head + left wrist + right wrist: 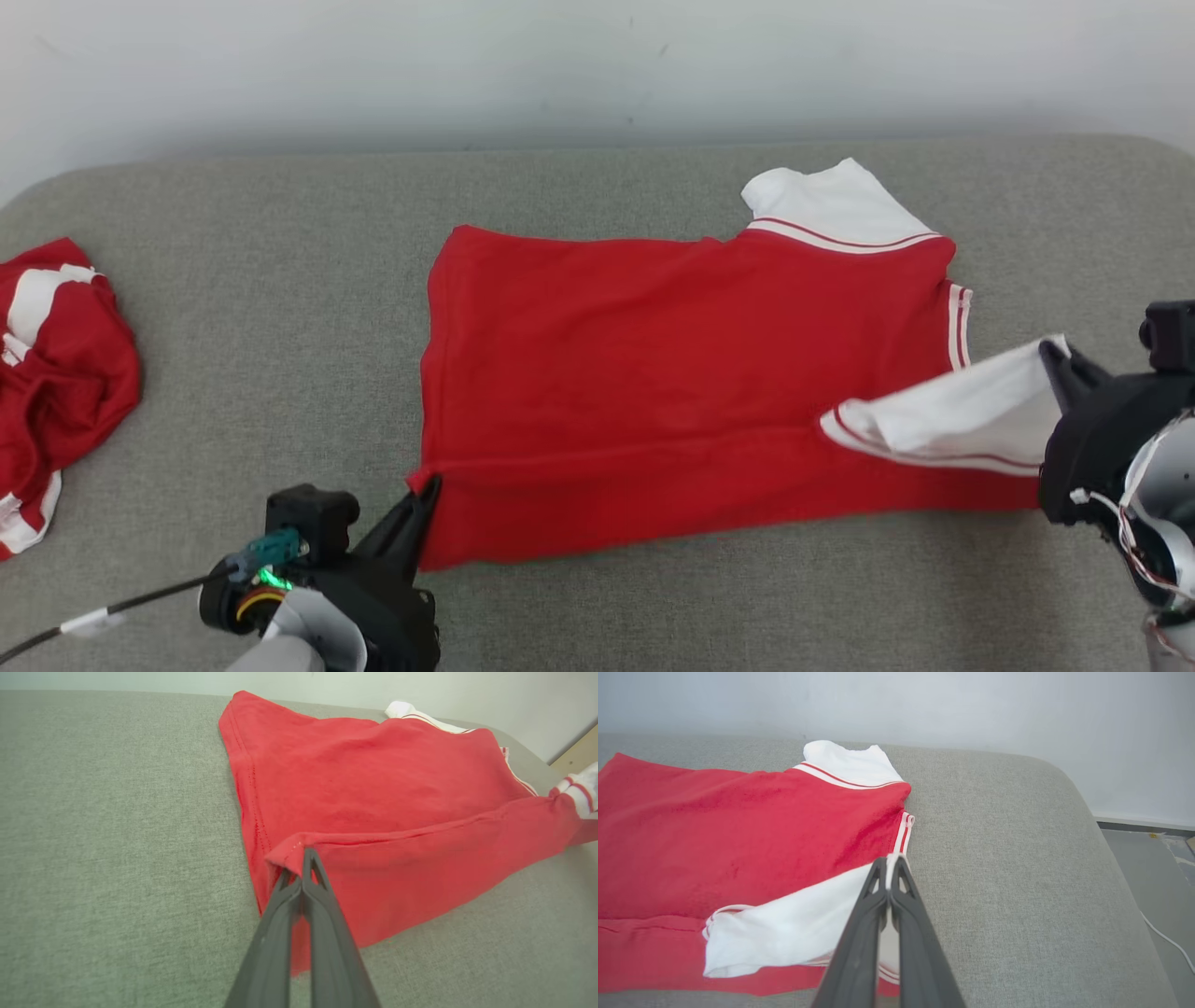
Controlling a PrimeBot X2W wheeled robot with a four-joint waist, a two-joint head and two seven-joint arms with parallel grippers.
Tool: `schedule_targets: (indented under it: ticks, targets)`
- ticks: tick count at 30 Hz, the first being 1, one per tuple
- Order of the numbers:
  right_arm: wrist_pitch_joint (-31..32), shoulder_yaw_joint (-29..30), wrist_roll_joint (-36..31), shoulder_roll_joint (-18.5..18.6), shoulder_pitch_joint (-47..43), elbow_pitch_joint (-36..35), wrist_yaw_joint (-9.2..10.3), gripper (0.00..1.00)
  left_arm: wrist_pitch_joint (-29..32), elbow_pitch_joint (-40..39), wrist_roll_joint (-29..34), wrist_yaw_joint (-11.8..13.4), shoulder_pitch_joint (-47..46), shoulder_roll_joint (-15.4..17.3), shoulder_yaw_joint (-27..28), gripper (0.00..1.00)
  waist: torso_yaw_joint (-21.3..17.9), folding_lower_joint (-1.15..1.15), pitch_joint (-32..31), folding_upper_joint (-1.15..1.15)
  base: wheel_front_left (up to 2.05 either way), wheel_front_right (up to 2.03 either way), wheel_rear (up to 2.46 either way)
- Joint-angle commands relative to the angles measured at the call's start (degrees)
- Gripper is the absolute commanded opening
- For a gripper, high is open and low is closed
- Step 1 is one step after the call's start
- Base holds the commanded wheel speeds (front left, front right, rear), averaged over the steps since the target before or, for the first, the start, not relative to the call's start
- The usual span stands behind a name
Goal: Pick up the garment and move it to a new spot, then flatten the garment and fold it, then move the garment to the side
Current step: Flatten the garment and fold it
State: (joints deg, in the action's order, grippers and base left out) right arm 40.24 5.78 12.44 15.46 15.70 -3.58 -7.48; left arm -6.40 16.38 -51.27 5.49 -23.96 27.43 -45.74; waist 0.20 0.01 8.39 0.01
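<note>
With the red garment (653, 373) lying flat mid-way across the grey upholstered surface (280, 327), the left gripper (425, 493) pinched its near hem corner and the right gripper (1053, 359) its white sleeve (943, 415); unequal travel of the 2 arms could have skewed the fold.

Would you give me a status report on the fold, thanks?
Left gripper shut on red shirt, hem corner. Right gripper shut on white sleeve. Crumpled garment far left, clear.
</note>
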Motion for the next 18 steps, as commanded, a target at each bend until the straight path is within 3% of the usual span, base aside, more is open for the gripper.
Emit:
schedule_targets:
  ticks: [1, 18]
  targets:
    - [-2.39, 0.08, -1.04, 0.18, 1.51, 0.93, -0.01, 0.00, -0.21, 0.86, 0.88, -0.31, -1.50, -0.31, 0.08, 0.00, 0.25, -0.01, 0.87, -0.01, 0.00, 0.00, 0.00]
    - [-9.71, -0.16, -1.72, -0.75, 6.96, 10.31, -0.01, 0.00, -1.19, 10.08, 3.02, -2.84, -10.13, -3.31, -0.71, 0.00, -0.76, -0.01, 4.28, -0.01, 0.00, 0.00, 0.00]
